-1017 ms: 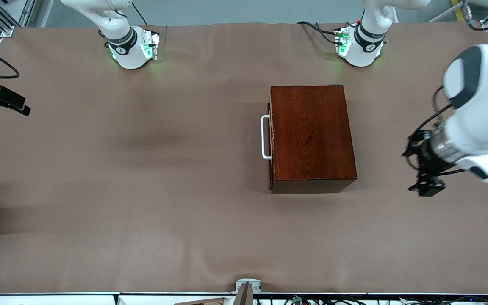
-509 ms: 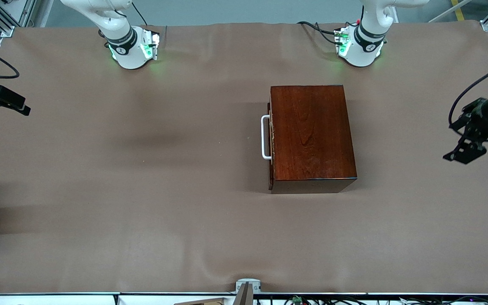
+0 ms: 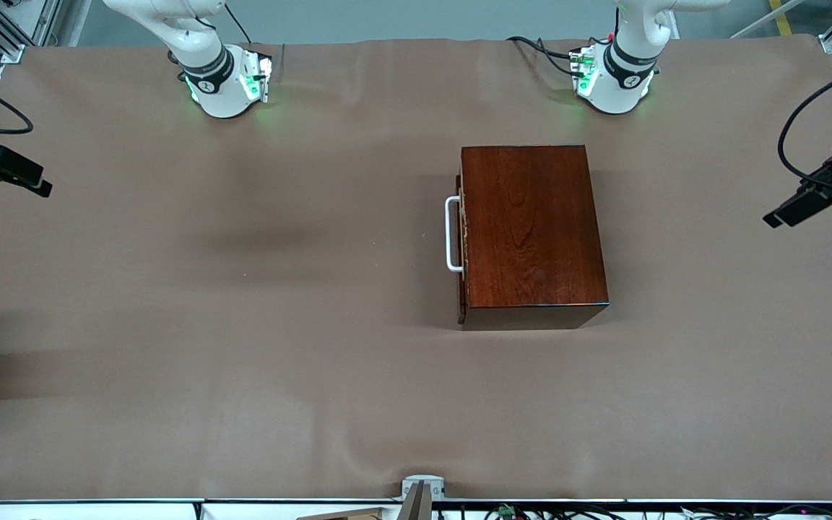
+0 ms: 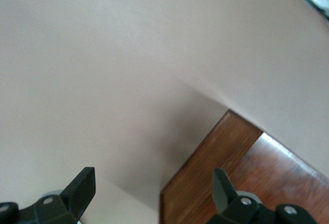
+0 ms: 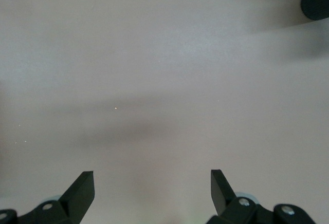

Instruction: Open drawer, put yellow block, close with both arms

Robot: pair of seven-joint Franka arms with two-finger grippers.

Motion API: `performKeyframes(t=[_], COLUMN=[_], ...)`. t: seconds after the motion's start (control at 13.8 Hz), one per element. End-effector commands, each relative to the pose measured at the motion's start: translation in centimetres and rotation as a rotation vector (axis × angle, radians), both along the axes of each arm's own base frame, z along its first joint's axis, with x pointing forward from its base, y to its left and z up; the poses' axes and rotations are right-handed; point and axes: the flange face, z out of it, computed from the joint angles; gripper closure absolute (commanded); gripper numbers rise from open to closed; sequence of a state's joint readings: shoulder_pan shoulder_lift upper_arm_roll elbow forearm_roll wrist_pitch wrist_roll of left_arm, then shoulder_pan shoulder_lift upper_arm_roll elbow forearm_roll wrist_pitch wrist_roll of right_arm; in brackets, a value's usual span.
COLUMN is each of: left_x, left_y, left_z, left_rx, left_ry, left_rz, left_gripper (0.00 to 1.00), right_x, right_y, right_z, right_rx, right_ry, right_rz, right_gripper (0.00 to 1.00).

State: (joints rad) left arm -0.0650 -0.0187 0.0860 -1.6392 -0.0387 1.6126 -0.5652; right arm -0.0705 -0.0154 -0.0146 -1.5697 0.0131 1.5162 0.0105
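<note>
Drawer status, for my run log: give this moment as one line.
drawer: shut | yellow block: not seen | left claw: open, over table by wooden box | right claw: open, over bare table

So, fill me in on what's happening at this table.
Nothing is being handled. The drawer of the wooden box is shut, and no yellow block shows. The left gripper hangs open over the table at the left arm's end; the right gripper hangs open over bare table.

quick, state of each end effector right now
left end effector: open, holding nothing
right end effector: open, holding nothing
</note>
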Motion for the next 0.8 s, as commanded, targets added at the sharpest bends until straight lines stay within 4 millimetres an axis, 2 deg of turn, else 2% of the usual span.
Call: performKeyframes(t=[0.0, 0.29, 0.58, 0.73], left_x=[-1.3, -1.8, -2.8, -2.6], left_y=[-1.1, -2.9, -2.7, -2.8], left_z=[0.3, 1.0, 1.9, 2.6], left_rx=[-0.011, 0.015, 0.04, 0.054], left_ry=[0.03, 0.027, 0.04, 0.028], left_rz=[-0.199, -0.442, -0.689, -0.742], left_gripper=[0.0, 0.0, 0.0, 0.0], right_x=[-0.1, -0.1, -0.1, 0.0], right_y=[-0.2, -0.2, -0.2, 0.0], right_z=[0.2, 0.3, 0.3, 0.3], right_rx=[-0.016, -0.016, -0.016, -0.016], right_ry=[0.002, 0.0, 0.0, 0.0], right_rz=[-0.001, -0.001, -0.001, 0.002], right_gripper=[0.0, 0.0, 0.0, 0.0])
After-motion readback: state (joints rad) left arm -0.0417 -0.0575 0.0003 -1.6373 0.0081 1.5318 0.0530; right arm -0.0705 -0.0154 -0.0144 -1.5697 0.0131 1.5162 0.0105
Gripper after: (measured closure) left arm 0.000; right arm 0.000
